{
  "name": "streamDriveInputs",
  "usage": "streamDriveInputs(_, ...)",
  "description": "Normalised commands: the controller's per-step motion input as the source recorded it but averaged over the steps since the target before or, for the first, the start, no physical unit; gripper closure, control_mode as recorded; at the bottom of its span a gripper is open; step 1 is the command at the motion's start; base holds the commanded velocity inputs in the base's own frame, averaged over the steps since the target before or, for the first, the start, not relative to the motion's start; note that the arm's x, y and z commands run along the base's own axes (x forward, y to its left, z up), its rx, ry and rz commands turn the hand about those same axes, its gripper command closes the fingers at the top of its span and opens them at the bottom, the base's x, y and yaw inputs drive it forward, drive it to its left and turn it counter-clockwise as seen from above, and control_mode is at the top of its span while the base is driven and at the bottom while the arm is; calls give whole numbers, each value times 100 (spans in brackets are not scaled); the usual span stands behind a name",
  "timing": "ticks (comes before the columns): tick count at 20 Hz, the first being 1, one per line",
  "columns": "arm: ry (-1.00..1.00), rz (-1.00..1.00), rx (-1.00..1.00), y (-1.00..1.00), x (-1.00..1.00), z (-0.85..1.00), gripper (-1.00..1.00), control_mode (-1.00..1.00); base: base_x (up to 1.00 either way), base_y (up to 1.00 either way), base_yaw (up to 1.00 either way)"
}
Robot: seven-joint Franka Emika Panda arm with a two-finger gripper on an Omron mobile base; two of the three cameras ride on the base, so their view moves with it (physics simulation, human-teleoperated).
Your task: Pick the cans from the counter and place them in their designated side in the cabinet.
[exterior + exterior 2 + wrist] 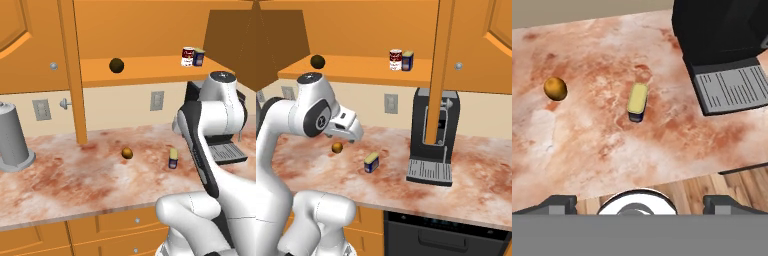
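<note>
My two-finger gripper [634, 204] is hanging with jaws spread wide, gripping nothing. Below it, a dark blue, yellow-topped can [637, 102] is standing on the marbled reddish-brown counter [602, 145], well apart from a small brown ball [555, 88].

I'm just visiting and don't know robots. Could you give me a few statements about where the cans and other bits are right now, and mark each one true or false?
1. Two cans stand on the cabinet shelf: the red-and-white can and a blue can. True.
2. The counter has no can left on it. False: one blue can is on it.
3. The gripper holds that can. False: it is open, above the counter, holding nothing.
4. A small brown ball lies on the counter near the can. True.
5. The black coffee machine sits on the shelf. False: it is on the counter.
</note>
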Motion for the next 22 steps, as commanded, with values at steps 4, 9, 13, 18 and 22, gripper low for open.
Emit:
streamDriveInputs(4, 5, 1, 0, -6, 17, -14, -100, -100, 0, 0, 0)
streamDriveInputs(9, 3, 2, 0, -11, 13, -19, -100, -100, 0, 0, 0)
streamDriveInputs(13, 2, 4, 0, -5, 16, -22, -100, -100, 0, 0, 0)
streamDriveInputs(18, 2, 5, 0, -1, 23, -23, -100, -100, 0, 0, 0)
streamDriveInputs(22, 2, 5, 0, 0, 28, -22, -100, -100, 0, 0, 0)
